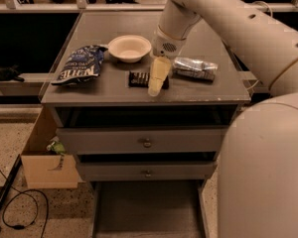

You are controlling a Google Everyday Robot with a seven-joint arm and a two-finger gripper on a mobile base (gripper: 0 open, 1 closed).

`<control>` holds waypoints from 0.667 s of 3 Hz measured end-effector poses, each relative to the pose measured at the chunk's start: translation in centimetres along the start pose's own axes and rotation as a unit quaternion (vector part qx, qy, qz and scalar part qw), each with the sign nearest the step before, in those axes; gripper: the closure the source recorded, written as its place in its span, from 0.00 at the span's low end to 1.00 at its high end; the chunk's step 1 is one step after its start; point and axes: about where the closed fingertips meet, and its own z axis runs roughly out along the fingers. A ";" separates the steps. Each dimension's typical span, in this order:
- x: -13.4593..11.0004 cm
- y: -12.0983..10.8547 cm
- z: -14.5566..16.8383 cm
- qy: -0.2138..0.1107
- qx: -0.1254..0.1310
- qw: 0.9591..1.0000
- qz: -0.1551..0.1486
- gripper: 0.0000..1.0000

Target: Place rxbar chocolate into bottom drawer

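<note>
Rxbar chocolate (pixel 138 79) lies flat on the grey cabinet top (pixel 114 92) above a speckled floor (pixel 10 148), long axis left-right, right end hidden by the gripper (pixel 154 89), whose opening I cannot tell.

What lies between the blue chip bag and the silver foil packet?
In the camera view: the rxbar chocolate, with the gripper covering its right end.

On the cabinet top (pixel 208 90) the bag (pixel 79 66) lies left, the bowl (pixel 129 47) behind the rxbar (pixel 138 79), the packet (pixel 194 67) right. The gripper (pixel 154 89) hangs over the rxbar's right end. The bottom drawer (pixel 144 213) juts out below; a box (pixel 42 168) stands left.
</note>
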 end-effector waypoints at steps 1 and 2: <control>-1.0 -2.1 0.1 0.002 0.006 1.000 -0.006 0.00; 0.7 -3.6 0.2 0.007 0.016 1.000 0.000 0.00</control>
